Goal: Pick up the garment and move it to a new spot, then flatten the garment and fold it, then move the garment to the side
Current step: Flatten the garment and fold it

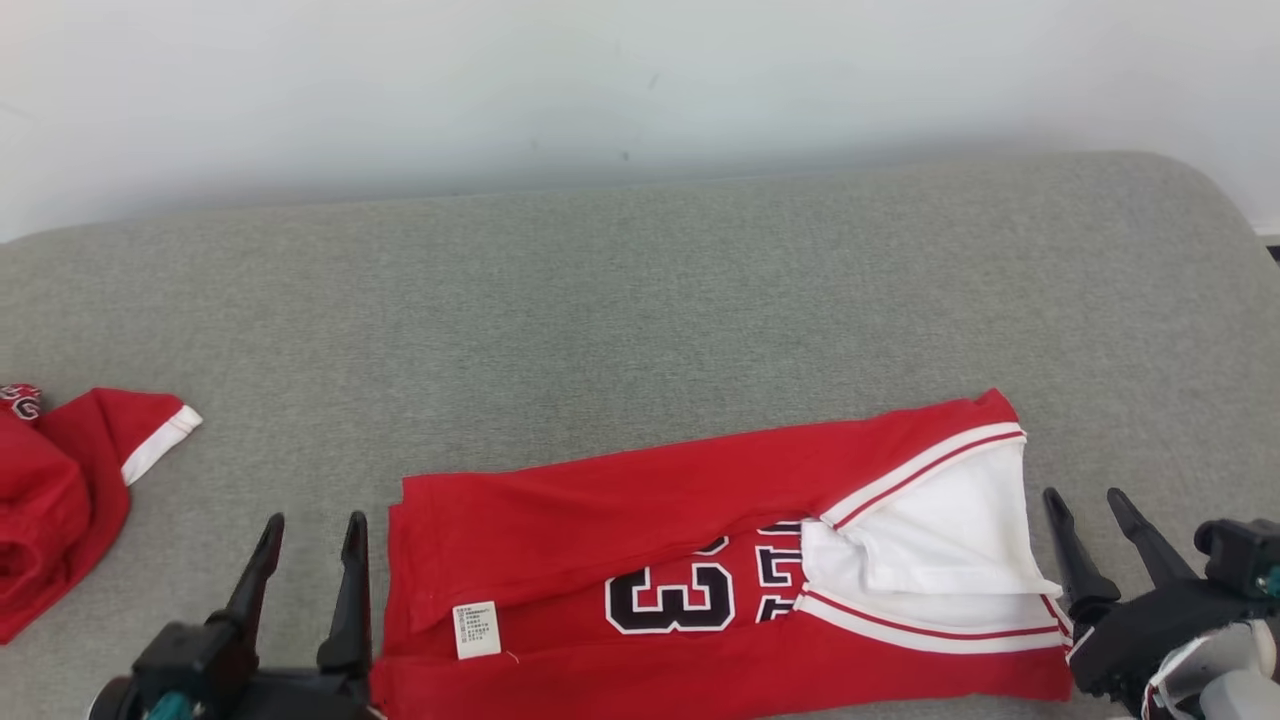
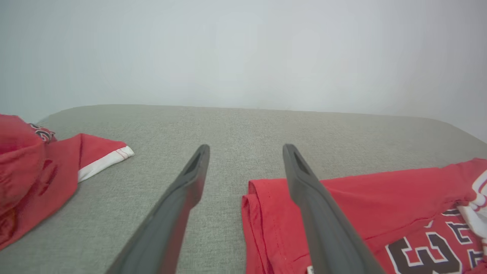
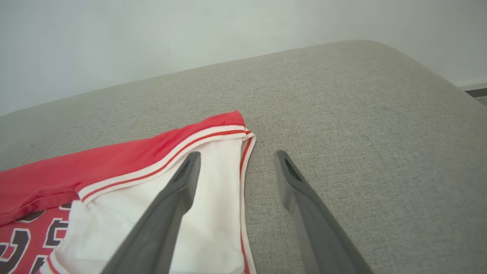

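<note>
Since the folded red-and-white fabric jersey [image 1: 600, 510], lying lower centre, looks soft and limp, its end edges suit pinching by the empty, spread left gripper [image 1: 315, 522] and right gripper [image 1: 1083, 497].

Lower centre, the garment [image 1: 600, 520] runs off the bottom edge. Its folded flap hides the tops of the numerals [image 1: 672, 598]. Print on the care label [image 1: 477, 630] too small to read. Left edge crops a second red cloth [image 1: 60, 490].
</note>
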Controlling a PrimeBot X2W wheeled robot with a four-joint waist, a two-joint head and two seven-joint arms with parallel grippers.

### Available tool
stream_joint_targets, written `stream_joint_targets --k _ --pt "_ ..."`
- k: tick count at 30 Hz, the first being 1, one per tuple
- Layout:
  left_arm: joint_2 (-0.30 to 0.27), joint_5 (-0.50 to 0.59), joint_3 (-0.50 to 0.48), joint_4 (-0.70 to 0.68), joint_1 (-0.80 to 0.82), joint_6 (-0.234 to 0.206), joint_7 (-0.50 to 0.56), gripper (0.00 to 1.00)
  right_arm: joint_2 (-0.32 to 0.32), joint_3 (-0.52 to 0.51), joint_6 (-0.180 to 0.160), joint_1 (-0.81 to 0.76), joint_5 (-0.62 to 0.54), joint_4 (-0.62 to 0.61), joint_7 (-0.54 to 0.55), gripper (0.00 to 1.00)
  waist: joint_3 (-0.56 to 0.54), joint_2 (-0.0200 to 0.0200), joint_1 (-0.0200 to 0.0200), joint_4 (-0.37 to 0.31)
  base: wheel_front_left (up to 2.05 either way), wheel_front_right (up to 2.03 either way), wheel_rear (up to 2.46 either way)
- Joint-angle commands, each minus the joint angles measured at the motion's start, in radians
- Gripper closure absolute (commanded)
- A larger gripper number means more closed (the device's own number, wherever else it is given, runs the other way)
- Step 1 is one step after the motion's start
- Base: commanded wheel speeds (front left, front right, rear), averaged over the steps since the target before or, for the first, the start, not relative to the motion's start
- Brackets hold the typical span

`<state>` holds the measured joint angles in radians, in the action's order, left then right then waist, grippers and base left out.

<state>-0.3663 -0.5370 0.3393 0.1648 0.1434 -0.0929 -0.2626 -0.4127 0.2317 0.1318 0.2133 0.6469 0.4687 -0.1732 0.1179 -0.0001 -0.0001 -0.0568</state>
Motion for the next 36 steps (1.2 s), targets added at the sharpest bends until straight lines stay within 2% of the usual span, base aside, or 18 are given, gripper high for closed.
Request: stream_joint_targets --k 1,7,13,20,21,22,26,36 --pt "0.028 0.033 -0.044 -0.020 -0.042 0.004 -0.003 0.00 -0.001 -0.001 -0.002 0.021 -0.015 0.023 0.020 0.00 -0.009 0.0001 0.0001 0.015 0.00 0.00 0.00" --pt "0.127 0.145 -0.189 -0.070 -0.143 0.037 -0.003 0.00 0.021 0.014 -0.002 0.070 -0.037 0.146 0.112 0.00 -0.015 0.0001 0.0001 0.047 0.00 0.00 0.00" --pt "0.218 0.232 -0.291 -0.086 -0.210 0.095 -0.003 0.00 0.044 0.041 -0.002 0.112 -0.050 0.267 0.159 0.00 -0.017 0.0001 0.0001 0.072 0.00 0.00 0.00" --pt "0.271 0.322 -0.361 -0.087 -0.232 0.142 -0.003 0.00 0.072 0.097 -0.002 0.137 -0.043 0.393 0.221 0.00 -0.018 0.0001 0.0001 0.082 0.00 0.00 0.00" --pt "0.275 0.330 -0.368 -0.088 -0.234 0.146 -0.003 0.00 0.079 0.110 -0.002 0.140 -0.034 0.402 0.236 0.53 -0.019 0.0001 0.0001 0.083 0.00 0.00 0.00" --pt "0.281 0.339 -0.374 -0.088 -0.236 0.153 -0.003 0.00 0.087 0.124 -0.002 0.139 -0.021 0.404 0.248 1.00 -0.020 0.0001 0.0001 0.083 0.00 0.00 0.00" --pt "0.295 0.363 -0.397 -0.086 -0.240 0.168 -0.003 0.00 0.070 0.151 0.000 0.150 0.020 0.402 0.260 1.00 -0.027 0.0001 0.0001 0.078 0.00 0.00 0.00" --pt "0.312 0.391 -0.431 -0.090 -0.246 0.194 -0.003 0.00 -0.108 0.112 -0.003 0.243 -0.005 0.519 0.181 1.00 -0.061 0.0001 0.0001 0.048 0.00 0.00 0.00"
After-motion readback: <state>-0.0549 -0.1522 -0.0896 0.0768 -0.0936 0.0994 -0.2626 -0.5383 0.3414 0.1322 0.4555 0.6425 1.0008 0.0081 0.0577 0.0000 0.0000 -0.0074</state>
